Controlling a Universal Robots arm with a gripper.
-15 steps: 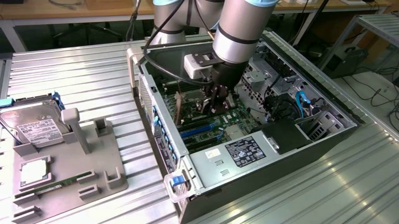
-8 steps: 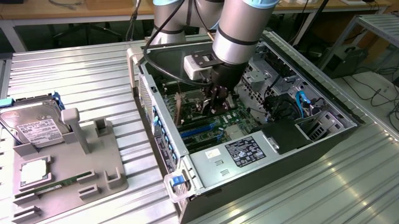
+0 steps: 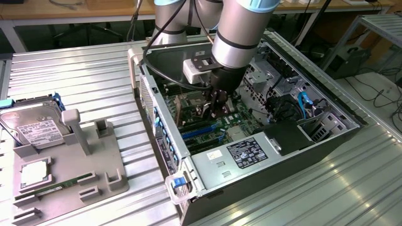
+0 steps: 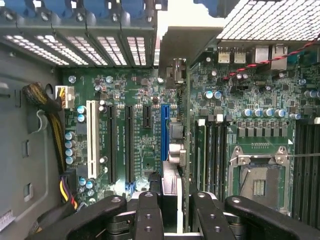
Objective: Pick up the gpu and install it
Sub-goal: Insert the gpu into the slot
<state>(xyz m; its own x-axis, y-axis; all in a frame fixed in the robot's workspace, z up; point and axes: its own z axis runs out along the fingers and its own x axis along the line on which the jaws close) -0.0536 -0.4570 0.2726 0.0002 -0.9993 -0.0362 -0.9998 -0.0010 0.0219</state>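
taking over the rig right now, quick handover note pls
claw: shut on the gpu, down inside the open pc case.
gpu: held edge-on over the motherboard, right by the blue slot.
done: gpu picked up and brought into the case.
left: the install. can't tell whether the card is seated, and the claw has not let go.

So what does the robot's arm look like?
The arm is a fat, shiny silver-grey tube with light blue rings and a black band. A white box and a black cable sit at its wrist. The gripper is black, and its chunky fingers have little round screw holes.
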